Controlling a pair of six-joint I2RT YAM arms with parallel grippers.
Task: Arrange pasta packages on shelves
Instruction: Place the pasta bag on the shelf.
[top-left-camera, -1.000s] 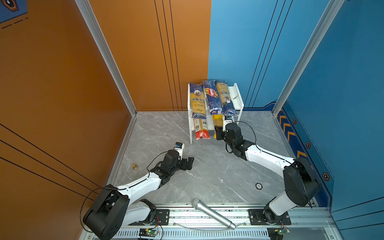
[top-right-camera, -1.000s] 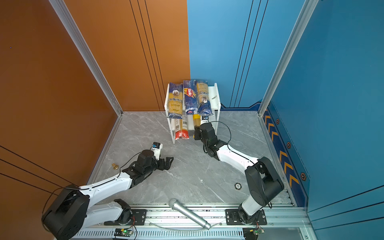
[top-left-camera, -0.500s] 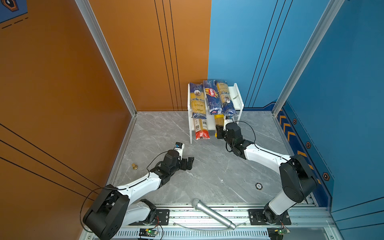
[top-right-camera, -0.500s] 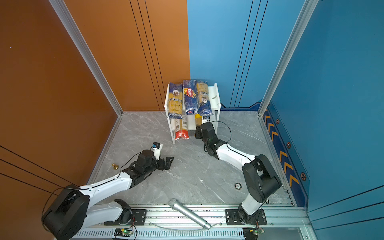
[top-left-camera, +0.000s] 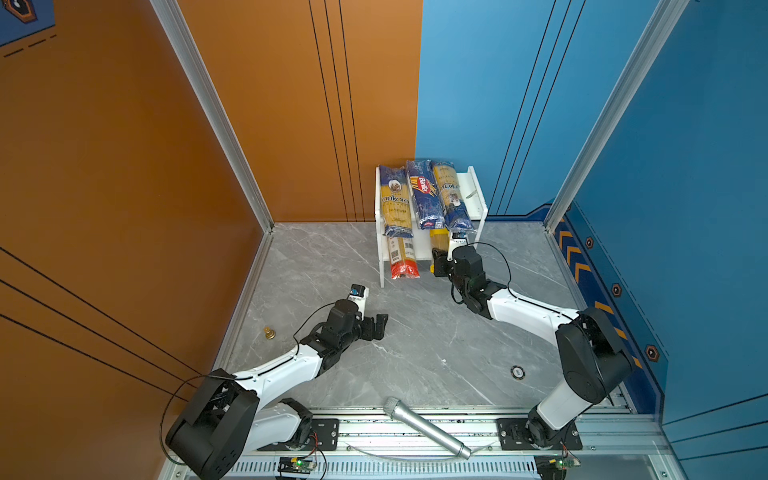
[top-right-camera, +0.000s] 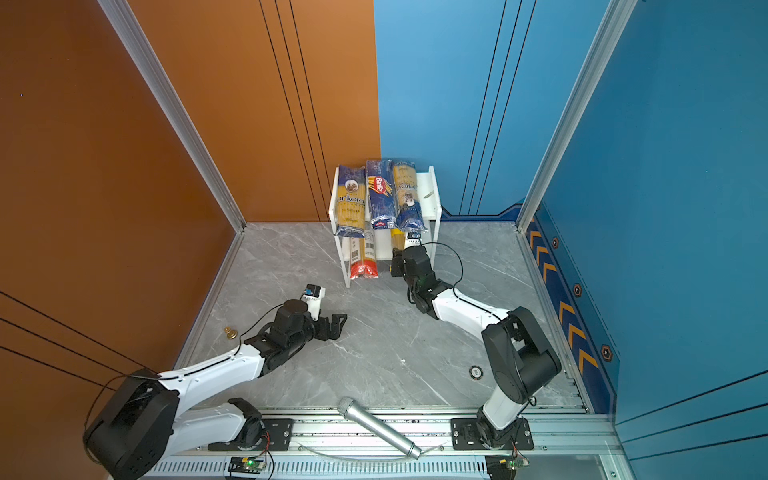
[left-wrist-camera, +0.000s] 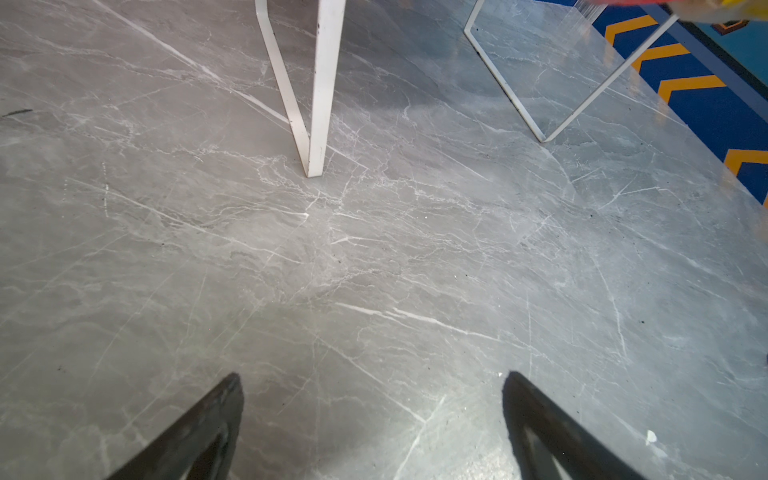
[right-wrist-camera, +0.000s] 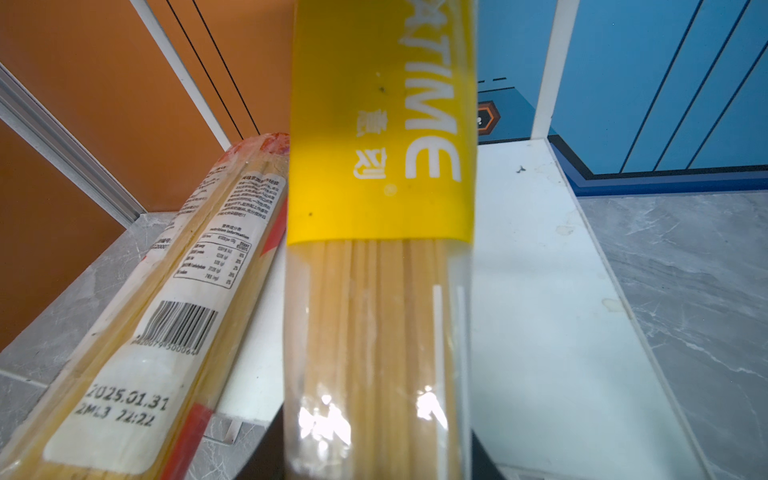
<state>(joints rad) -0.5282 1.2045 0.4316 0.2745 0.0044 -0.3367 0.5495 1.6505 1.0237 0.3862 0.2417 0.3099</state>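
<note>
— Yellow bag first: where is it?
— On the lower tier of the rack, with its far end in under the upper board and its near end out past the front edge. Whether it lies flat on the board I cannot tell.
— Who has it?
— The right gripper. It is pinched on the bag's clear near end, with a dark finger on each side in the wrist view.
— Neighbours?
— The red-and-clear bag lies just beside it on the same tier, slightly angled, its red end overhanging the front. On the tier above, three lie side by side: an ankara bag, the Barilla bag and a second ankara bag.
— The other arm?
— The left gripper hangs low over the grey marble tabletop, well apart from the rack, fingers spread wide. A silver microphone lies along the front rail.
</note>
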